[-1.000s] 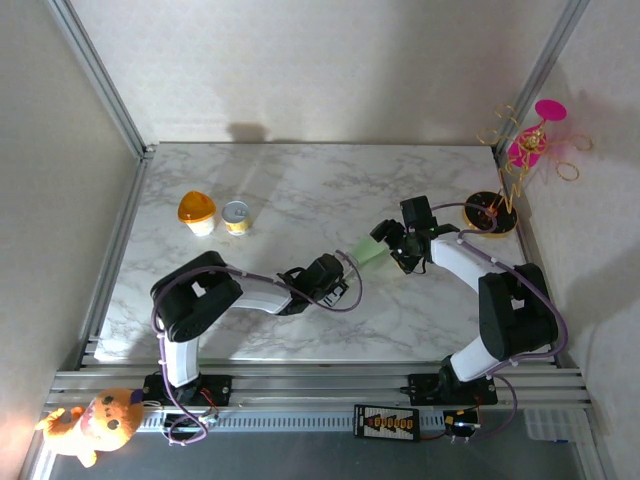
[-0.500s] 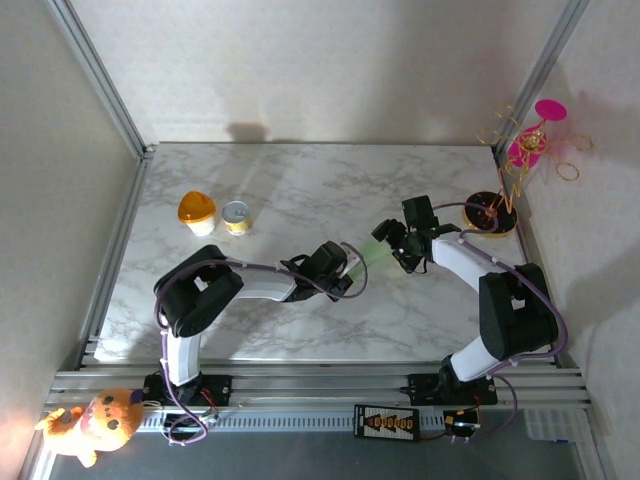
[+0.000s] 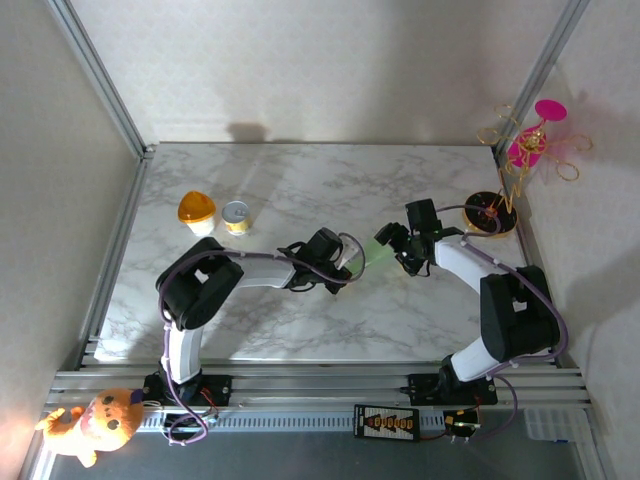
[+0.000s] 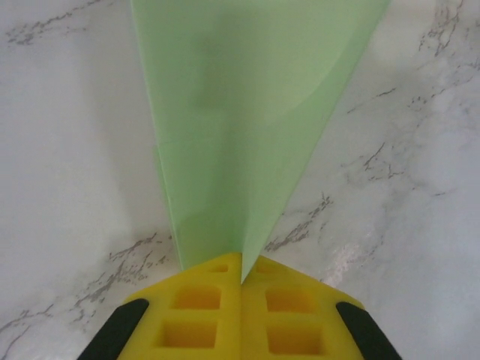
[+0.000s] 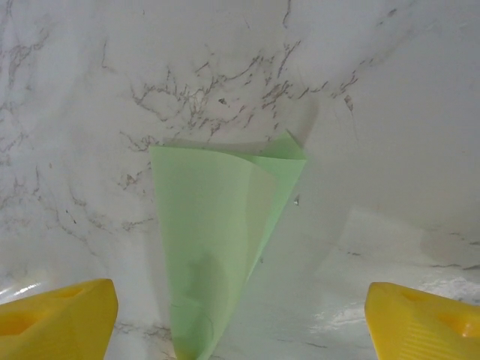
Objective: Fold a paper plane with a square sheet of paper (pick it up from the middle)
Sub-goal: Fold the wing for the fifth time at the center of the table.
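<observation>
The pale green sheet of paper (image 3: 378,252) is folded into a long wedge and hangs just above the marble between the two arms. My left gripper (image 4: 241,264) is shut on its narrow end, the yellow fingertips (image 4: 195,300) pressed together with the paper (image 4: 247,112) fanning out ahead. In the top view the left gripper (image 3: 346,264) is left of the paper and the right gripper (image 3: 397,243) is at its wider end. My right gripper (image 5: 240,330) is open, its fingers (image 5: 60,315) far apart on either side of the paper (image 5: 214,247) without touching it.
An orange-lidded cup (image 3: 197,212) and a small yellow tin (image 3: 236,217) stand at the back left. A pink-and-gold ornament stand (image 3: 520,150) rises at the back right corner on a dark round base (image 3: 492,213). A plush toy (image 3: 90,422) lies off the table's front left.
My left gripper has carried the paper's narrow end slightly right, toward the right gripper. The paper looks narrower from above. The right gripper barely shifted and stayed open.
</observation>
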You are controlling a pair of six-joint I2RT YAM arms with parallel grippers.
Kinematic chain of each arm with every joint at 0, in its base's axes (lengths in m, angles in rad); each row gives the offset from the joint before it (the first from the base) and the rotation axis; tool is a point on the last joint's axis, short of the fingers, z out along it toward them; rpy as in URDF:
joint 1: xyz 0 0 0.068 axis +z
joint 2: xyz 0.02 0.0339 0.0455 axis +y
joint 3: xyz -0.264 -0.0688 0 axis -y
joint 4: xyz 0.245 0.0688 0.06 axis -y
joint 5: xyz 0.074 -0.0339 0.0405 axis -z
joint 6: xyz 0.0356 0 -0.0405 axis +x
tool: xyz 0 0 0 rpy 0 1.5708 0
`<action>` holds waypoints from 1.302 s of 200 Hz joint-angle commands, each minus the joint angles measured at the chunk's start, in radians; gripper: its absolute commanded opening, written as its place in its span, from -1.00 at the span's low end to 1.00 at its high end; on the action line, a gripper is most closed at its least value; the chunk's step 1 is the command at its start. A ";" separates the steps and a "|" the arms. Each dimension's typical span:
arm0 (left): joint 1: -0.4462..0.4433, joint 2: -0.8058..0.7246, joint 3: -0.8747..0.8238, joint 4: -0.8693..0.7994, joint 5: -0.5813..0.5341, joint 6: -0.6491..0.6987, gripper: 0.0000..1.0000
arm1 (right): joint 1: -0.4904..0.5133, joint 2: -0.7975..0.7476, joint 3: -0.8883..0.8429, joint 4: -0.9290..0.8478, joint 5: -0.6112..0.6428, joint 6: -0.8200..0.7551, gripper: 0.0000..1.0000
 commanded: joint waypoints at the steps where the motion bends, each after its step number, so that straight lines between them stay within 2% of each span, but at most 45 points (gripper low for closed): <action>1: 0.022 0.054 0.003 -0.102 0.067 -0.056 -1.00 | -0.009 -0.057 -0.049 0.069 -0.036 -0.078 0.69; 33: 0.044 0.060 0.017 -0.106 0.127 -0.116 -1.00 | -0.014 -0.127 -0.155 0.234 -0.095 -0.160 0.61; 57: 0.050 0.069 0.042 -0.125 0.148 -0.151 -1.00 | -0.014 -0.167 -0.239 0.387 -0.186 -0.190 0.49; 101: 0.060 0.112 0.109 -0.210 0.138 -0.226 -1.00 | -0.007 -0.137 -0.329 0.620 -0.347 -0.172 0.04; 120: 0.063 0.129 0.129 -0.231 0.141 -0.277 -1.00 | 0.011 -0.099 -0.328 0.666 -0.364 -0.167 -0.17; 152: 0.072 0.153 0.137 -0.220 0.168 -0.396 -1.00 | 0.040 -0.025 -0.306 0.701 -0.353 -0.181 -0.39; 193: 0.082 0.166 0.139 -0.203 0.202 -0.485 -1.00 | 0.053 0.038 -0.302 0.760 -0.366 -0.189 -0.38; 260: 0.083 0.177 0.134 -0.206 0.201 -0.500 -1.00 | 0.066 0.147 -0.246 0.776 -0.399 -0.200 -0.35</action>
